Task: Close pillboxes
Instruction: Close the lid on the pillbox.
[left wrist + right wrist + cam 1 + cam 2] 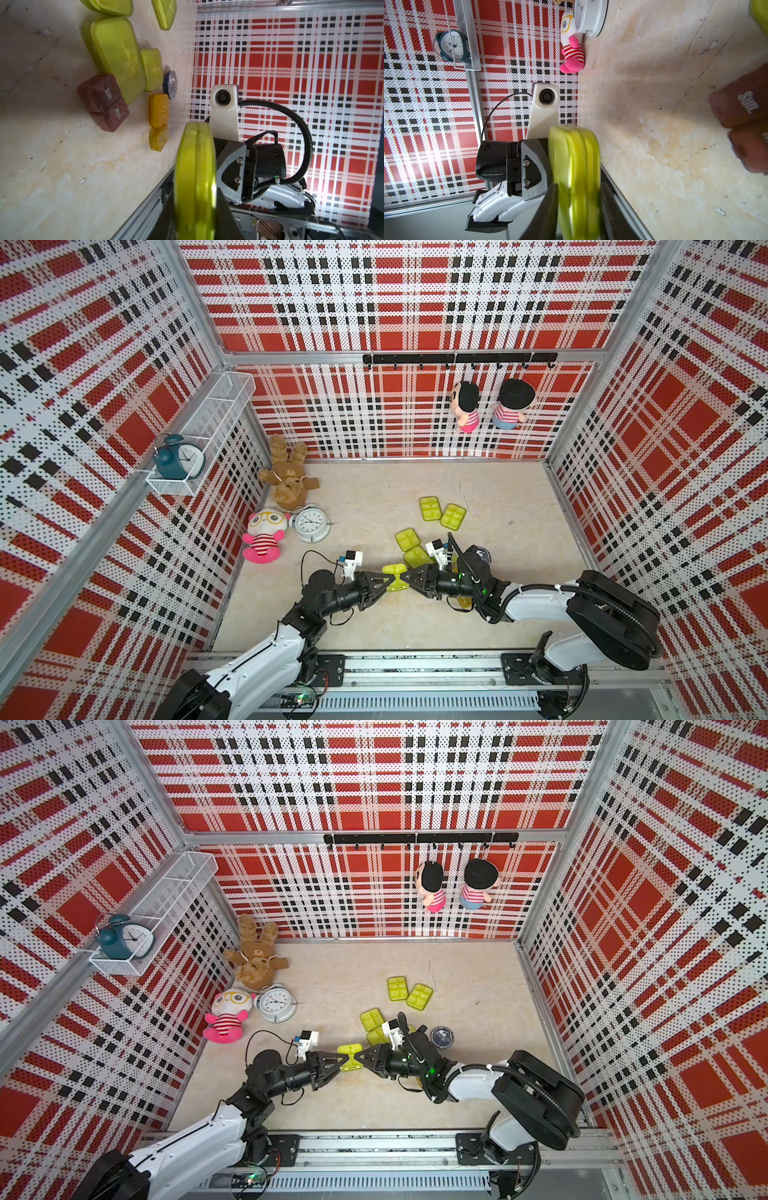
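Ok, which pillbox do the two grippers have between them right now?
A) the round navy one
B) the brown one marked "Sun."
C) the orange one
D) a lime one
D: the lime pillbox sits between the left gripper and the right gripper, and both wrist views show it edge-on with gripper jaws on either side.

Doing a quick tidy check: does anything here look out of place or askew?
One lime pillbox seems lifted off the table: the left tool clamps it while the right tool is letting go of it. The white alarm clock lies face-up.
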`<state>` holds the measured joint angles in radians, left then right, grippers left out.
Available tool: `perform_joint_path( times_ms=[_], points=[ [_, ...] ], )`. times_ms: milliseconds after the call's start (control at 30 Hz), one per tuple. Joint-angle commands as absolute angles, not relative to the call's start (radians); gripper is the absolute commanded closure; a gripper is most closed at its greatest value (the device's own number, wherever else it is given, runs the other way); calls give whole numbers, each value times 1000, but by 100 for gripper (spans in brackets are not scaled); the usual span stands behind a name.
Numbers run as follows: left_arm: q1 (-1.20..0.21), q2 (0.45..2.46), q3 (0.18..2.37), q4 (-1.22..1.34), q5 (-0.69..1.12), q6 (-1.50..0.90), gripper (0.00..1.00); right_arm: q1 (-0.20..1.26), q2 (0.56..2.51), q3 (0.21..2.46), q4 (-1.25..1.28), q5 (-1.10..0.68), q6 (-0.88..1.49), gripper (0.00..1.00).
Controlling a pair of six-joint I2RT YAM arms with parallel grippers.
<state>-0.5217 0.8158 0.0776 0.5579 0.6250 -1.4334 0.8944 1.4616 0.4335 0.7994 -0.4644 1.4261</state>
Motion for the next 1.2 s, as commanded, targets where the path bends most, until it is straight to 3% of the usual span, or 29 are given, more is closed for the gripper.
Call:
perform_joint_path(
  times_ms=[0,300,500,767,1167],
  points=[
    [-534,820,124,625,631,-1420,87,916,1435,422,803,-482,1422,65],
    [-539,786,118,653,654,-1437,87,916,1457,454,803,-472,1408,42],
    [-538,772,115,658,678,-1451,87,914,1511,485,913,-461,1426,43],
    [-540,778,108,660,694,-1448,88,907,1529,494,989,-426,1435,51],
    [-511,783,94,674,720,-1447,88,890,1533,518,946,-414,1438,44]
  ],
)
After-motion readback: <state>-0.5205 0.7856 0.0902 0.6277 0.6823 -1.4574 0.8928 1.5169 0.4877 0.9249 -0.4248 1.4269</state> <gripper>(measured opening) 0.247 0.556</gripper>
